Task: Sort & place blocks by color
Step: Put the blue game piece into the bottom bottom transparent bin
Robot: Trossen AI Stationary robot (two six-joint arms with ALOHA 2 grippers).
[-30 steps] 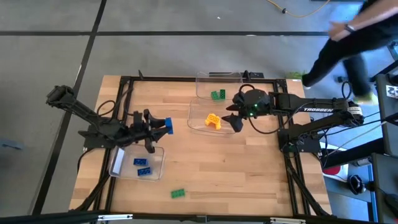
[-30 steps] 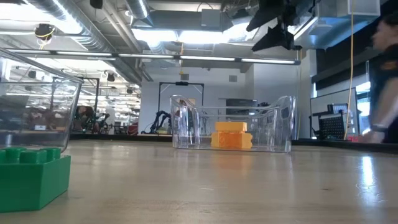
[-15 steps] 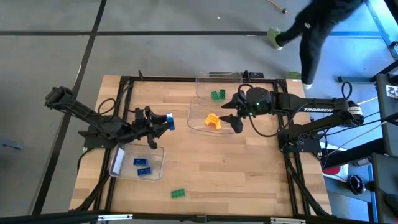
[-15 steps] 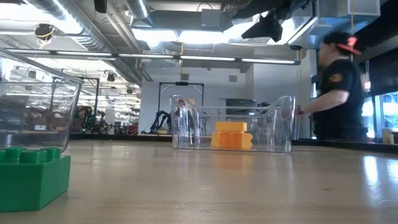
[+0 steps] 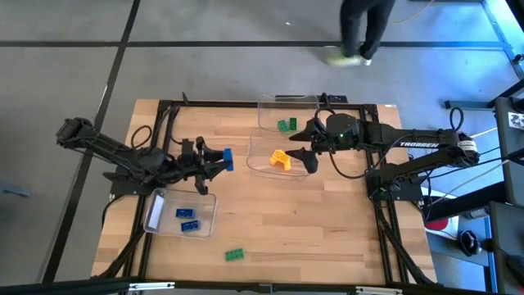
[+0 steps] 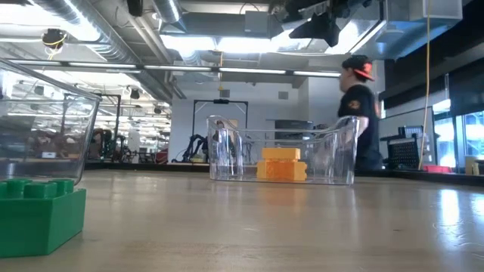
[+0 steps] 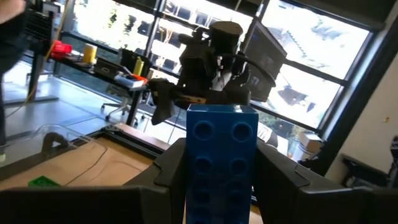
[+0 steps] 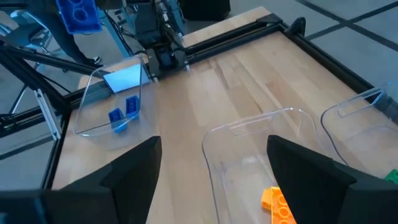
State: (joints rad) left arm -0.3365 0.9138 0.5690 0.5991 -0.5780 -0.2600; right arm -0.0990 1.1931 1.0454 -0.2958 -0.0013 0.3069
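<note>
My left gripper (image 5: 218, 161) is raised above the table's left half, shut on a blue block (image 5: 225, 158) that sticks out past its fingertips. Near it stands a clear bin (image 5: 182, 215) with two blue blocks (image 8: 122, 112) lying on its floor. My right gripper (image 5: 301, 149) hangs open and holds nothing above a second clear bin (image 5: 260, 156), which has a yellow block (image 5: 281, 159) lying in it. Two green blocks lie in the far bin (image 5: 286, 106). Another green block (image 5: 235, 255) lies on the table by the near edge. My left gripper pinches the blue block's two long sides (image 7: 193, 168) between its two fingers, with the studded face (image 7: 221, 134) turned toward the wrist camera. The fingers lie about level, pointing toward the table's right, across the block. The block is lifted clear of the table and bins.
Bare wood spans the table's middle and near right (image 5: 327, 229). A black frame (image 5: 246, 103) edges the table. A person (image 6: 361, 113) walks on the floor beyond the far edge.
My left gripper has swung a little toward the far right with the blue block, which stays held and clear. My right gripper has tipped its fingers upward over the yellow block's bin, staying open. The person has walked leftward behind the table.
</note>
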